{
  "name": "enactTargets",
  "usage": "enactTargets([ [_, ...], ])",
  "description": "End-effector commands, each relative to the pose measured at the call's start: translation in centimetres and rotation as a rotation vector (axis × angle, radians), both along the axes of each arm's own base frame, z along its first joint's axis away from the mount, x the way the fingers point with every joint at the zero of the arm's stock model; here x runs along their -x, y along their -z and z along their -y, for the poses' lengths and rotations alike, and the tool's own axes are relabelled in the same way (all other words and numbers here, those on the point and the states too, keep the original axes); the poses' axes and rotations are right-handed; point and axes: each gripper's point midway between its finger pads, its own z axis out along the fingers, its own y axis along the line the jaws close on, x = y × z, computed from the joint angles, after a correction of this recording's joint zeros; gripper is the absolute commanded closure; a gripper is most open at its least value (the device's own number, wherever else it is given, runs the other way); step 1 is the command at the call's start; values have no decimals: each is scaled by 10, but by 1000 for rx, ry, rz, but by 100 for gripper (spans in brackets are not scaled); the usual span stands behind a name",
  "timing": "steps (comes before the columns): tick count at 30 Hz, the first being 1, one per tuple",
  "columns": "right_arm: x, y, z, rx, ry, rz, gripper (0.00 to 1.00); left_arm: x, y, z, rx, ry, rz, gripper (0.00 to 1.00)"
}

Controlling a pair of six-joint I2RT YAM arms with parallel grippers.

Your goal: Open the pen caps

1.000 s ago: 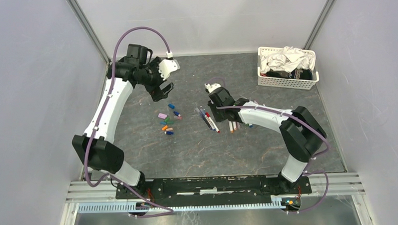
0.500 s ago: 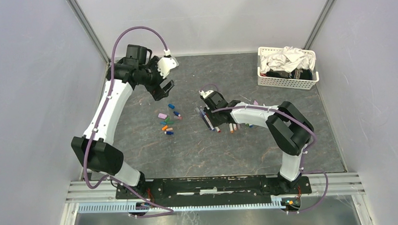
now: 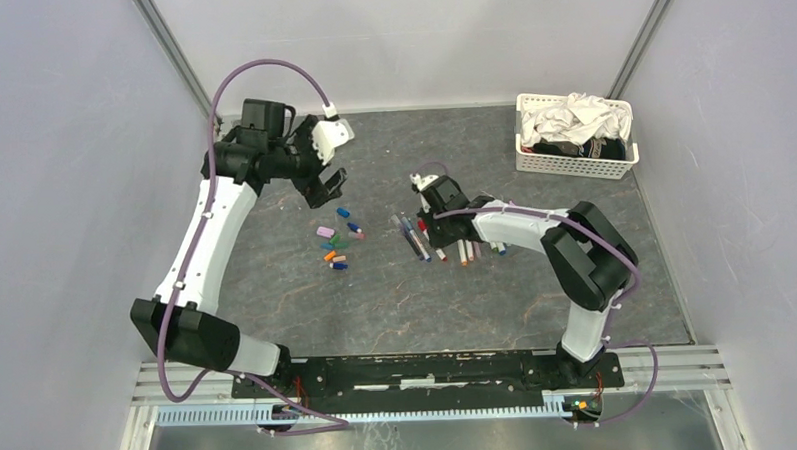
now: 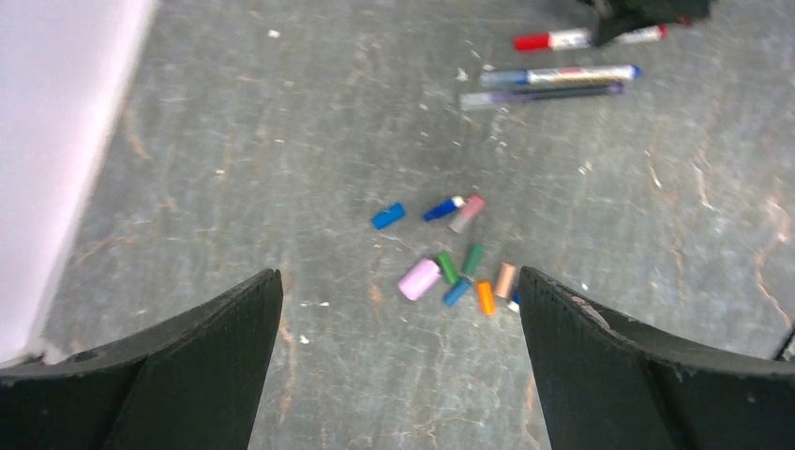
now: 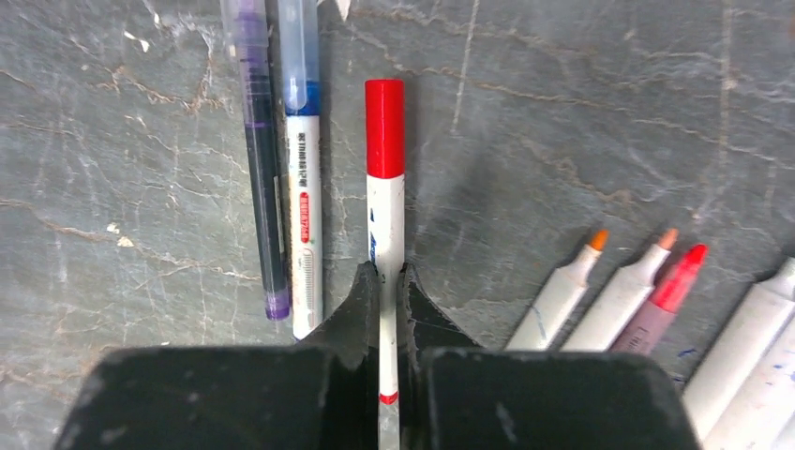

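My right gripper (image 5: 385,272) is shut on a white pen with a red cap (image 5: 384,141), low over the table; it also shows in the top view (image 3: 430,212). Beside that pen lie a capped blue pen (image 5: 301,141) and a purple pen (image 5: 258,159). Uncapped pens with orange and red tips (image 5: 600,291) lie to the right. Several loose pen caps (image 4: 450,272) in blue, green, orange and lilac lie in a cluster (image 3: 337,242). My left gripper (image 4: 398,309) is open and empty, raised above the caps (image 3: 325,185).
A white mesh basket (image 3: 575,162) holding cloth stands at the back right corner. A grey wall (image 4: 56,141) runs along the left edge of the table.
My right gripper has lowered onto the red-capped pen. My left arm has drawn back to the left, its gripper staying over the caps.
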Motion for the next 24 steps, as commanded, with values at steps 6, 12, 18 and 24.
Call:
enactTargets([
  [6,5,-106,-37,-331,-207,31,100,52,49,18,-3,313,-130,0],
  [12,66,-133,-79,-575,-494,-158,100,84,74,31,-4,494,-156,0],
  [18,105,-141,-107,-683,-670,-294,100,109,94,46,-74,650,-154,3],
  [24,118,-151,-120,-759,-731,-344,100,119,110,48,-132,704,-196,17],
])
